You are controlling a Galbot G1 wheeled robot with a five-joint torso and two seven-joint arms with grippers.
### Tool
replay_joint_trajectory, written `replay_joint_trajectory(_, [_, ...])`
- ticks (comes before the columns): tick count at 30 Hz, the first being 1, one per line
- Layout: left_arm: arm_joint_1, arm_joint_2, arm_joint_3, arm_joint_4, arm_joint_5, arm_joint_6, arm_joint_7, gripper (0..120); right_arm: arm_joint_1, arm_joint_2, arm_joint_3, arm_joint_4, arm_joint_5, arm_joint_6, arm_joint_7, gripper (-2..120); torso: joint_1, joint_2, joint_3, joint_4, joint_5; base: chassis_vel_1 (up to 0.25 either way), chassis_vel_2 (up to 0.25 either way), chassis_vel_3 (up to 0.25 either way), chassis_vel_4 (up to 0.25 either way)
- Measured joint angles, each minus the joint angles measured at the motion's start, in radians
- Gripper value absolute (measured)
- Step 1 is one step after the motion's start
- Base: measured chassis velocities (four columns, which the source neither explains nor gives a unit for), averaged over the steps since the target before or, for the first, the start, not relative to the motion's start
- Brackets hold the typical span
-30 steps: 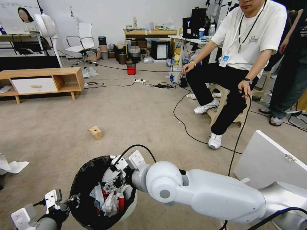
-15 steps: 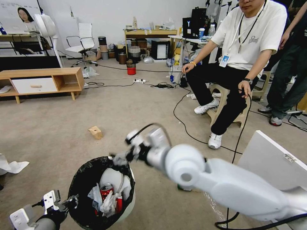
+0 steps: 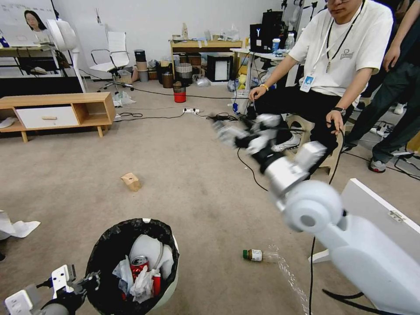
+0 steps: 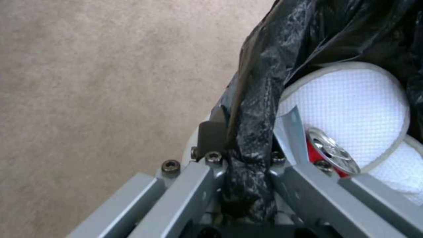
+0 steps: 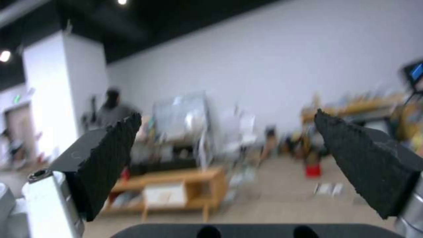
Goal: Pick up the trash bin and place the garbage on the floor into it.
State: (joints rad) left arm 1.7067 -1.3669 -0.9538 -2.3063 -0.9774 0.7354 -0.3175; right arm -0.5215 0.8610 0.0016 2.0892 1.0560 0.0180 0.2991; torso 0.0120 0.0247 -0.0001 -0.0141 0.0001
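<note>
The trash bin [image 3: 168, 284], white with a black bag, hangs low at the front left. My left gripper [image 3: 85, 282] is shut on its bagged rim [image 4: 251, 155]. Inside lie a red can [image 3: 139, 264], white tissue wads and a white curved lid piece [image 4: 352, 105]. My right gripper [image 3: 225, 131] is raised high over the carpet, far from the bin. In the right wrist view that gripper [image 5: 227, 115] is open, with nothing between its fingers. Garbage on the floor: a clear bottle [image 3: 261, 255], a tan cardboard box [image 3: 131, 181] and white tissue [image 3: 17, 227].
A person sits on a plastic stool [image 3: 306, 148] at the right, feet on the carpet. A black cable [image 3: 249, 168] crosses the floor. A white panel [image 3: 372, 218] stands at my right. A low wooden cabinet [image 3: 57, 111] is at the left, a red bucket [image 3: 179, 95] far back.
My right arm has lifted out of the bin and swung up and forward to the right, its gripper open. The red can stays in the bin. The bin has dropped slightly lower.
</note>
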Motion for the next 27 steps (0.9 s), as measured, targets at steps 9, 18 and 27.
replay_joint_trajectory(9, [0.015, -0.044, -0.011, -0.009, 0.056, 0.000, 0.019, 2, -0.285, -0.038, 0.340, -0.003, -0.173, 0.146, -0.072, 100, 0.000, 0.000, 0.000, -0.0002, -0.0006, 0.000, 0.000, 0.000, 0.000])
replay_joint_trajectory(18, [0.013, -0.074, -0.008, -0.012, 0.083, 0.000, 0.028, 2, -0.558, 0.019, 0.565, 0.058, -0.402, 0.173, -0.078, 100, 0.000, 0.000, 0.000, 0.0005, 0.0000, 0.000, 0.000, 0.000, 0.000])
replay_joint_trajectory(27, [0.011, -0.090, 0.000, -0.009, 0.106, 0.000, 0.041, 2, -0.779, 0.084, 0.609, 0.113, -0.540, 0.180, -0.078, 100, 0.000, 0.000, 0.000, 0.0003, -0.0002, 0.000, 0.000, 0.000, 0.000])
